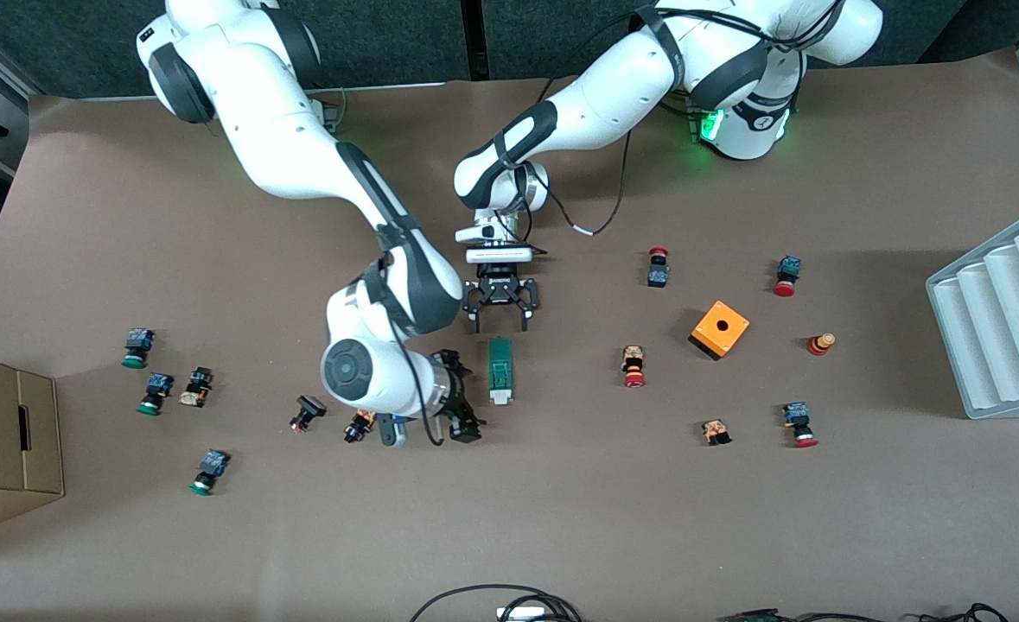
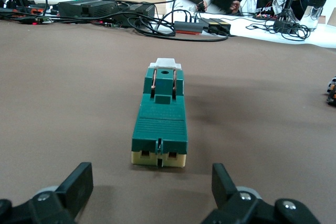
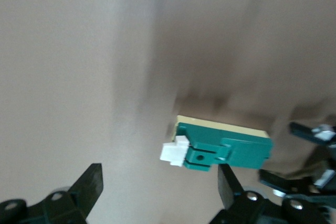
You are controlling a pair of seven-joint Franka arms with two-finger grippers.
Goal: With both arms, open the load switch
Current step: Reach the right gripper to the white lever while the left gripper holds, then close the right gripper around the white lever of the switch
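Observation:
The load switch (image 1: 499, 368) is a slim dark green block lying flat mid-table, its white piece (image 1: 499, 397) at the end nearer the front camera. My left gripper (image 1: 501, 326) hangs low just off the switch's other, cream-edged end (image 2: 158, 157). It is open and touches nothing, and the switch (image 2: 160, 116) lies ahead of its fingers (image 2: 77, 183). My right gripper (image 1: 472, 399) is raised beside the white end, toward the right arm's end of the table. It is open, with the white piece (image 3: 175, 153) lower than its fingers (image 3: 229, 184); nothing is gripped.
Small push buttons (image 1: 358, 426) lie close by the right gripper, and others (image 1: 633, 366) are scattered around. An orange cube (image 1: 719, 329) sits toward the left arm's end. A white ribbed tray (image 1: 1002, 320) and a cardboard box (image 1: 8, 441) stand at the table's two ends.

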